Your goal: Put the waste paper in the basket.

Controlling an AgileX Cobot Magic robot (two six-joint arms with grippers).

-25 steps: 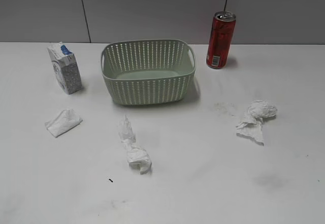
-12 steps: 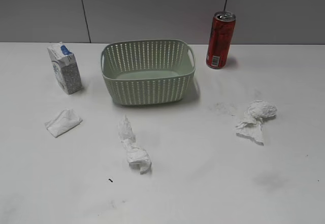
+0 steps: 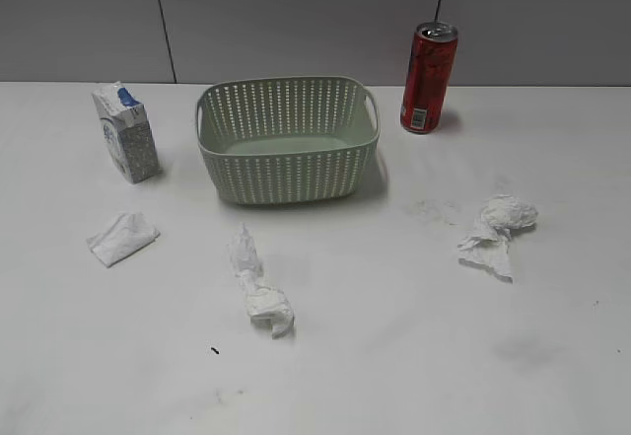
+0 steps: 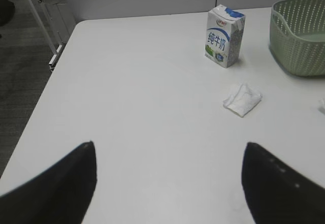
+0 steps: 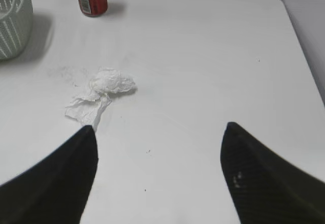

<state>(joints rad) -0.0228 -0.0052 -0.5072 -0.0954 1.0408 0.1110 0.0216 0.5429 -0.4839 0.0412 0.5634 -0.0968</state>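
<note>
Nothing on the white table has shifted over the last second — every item lies exactly where it did, and neither arm has entered the exterior view. The job, on this evidence, has not begun.

From the left: a milk carton with a blue top stands upright, and in front of it, apart, lies the first piece of waste paper, a flat folded wad. The left gripper hangs above bare table short of that wad, its two dark fingers spread wide with nothing between them. Near the centre, the long twisted wad rests in front of the sage-green basket, close but not touching. The basket holds nothing that can be seen; its floor shows bare.

To the right, a red can stands upright behind and just beside the basket's far corner. The third wad — the most crumpled — sits well apart from the basket, and the right gripper is poised above the table near it, fingers likewise parted and empty.

All three wads remain to be moved; each arm looks set to take the wad nearest it.
</note>
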